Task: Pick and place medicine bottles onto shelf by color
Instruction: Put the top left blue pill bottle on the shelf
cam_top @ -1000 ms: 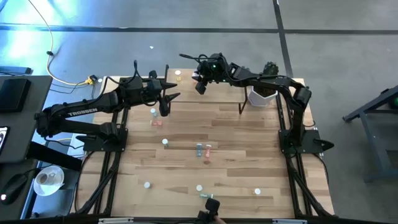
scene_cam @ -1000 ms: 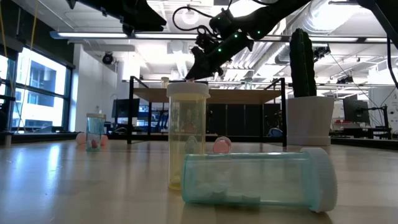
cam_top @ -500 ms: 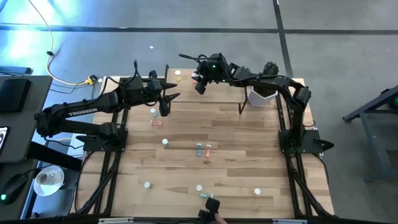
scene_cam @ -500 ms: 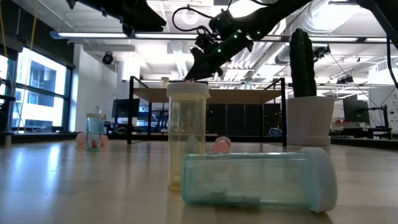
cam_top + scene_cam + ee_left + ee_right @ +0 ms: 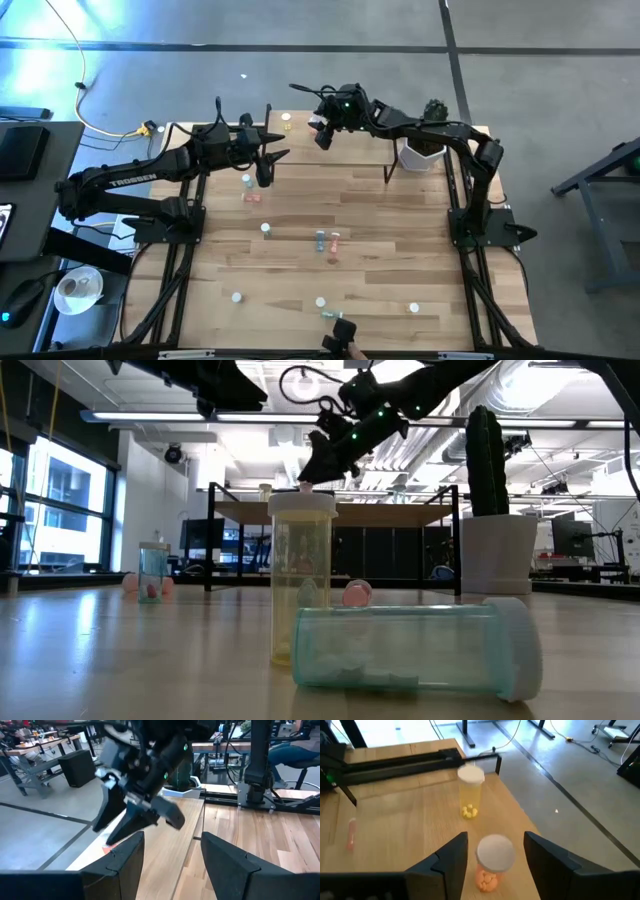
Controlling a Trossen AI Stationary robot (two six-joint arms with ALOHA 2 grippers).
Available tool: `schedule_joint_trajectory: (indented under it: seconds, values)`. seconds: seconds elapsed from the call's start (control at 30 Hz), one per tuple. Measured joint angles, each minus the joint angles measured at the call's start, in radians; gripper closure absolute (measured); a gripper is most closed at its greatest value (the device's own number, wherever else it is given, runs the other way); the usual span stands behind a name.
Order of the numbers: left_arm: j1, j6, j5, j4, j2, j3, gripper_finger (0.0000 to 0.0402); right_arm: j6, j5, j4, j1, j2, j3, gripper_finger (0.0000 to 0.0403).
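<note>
A low light-wood shelf (image 5: 395, 820) on thin black legs is set at the far edge of the table. Two white-capped bottles are stood upright on it, apart: a yellow bottle (image 5: 470, 792) holding yellow pills, and an orange-pink bottle (image 5: 492, 865) farther from the board's corner. On the tabletop, a yellow bottle (image 5: 301, 575) is seen upright just behind a pale green bottle (image 5: 415, 650) laid on its side, and a further small bottle (image 5: 153, 570) is stood well apart from them.

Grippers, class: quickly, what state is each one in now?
Left gripper: open, holding nothing.
Right gripper: open astride the orange-pill bottle on the shelf.
</note>
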Motion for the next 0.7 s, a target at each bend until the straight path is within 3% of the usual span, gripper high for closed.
schedule_joint_trajectory:
  seconds: [0.47, 0.7]
  values:
    - [-0.064, -0.053, -0.006, -0.215, 0.0, 0.0, 0.0216, 0.003, -0.007, -0.137, 0.046, -0.165, 0.0, 0.0218]
    - [-0.12, -0.161, -0.164, -0.381, 0.0, 0.0, 0.0216, 0.0, 0.004, -0.244, 0.103, -0.246, 0.0, 0.0217]
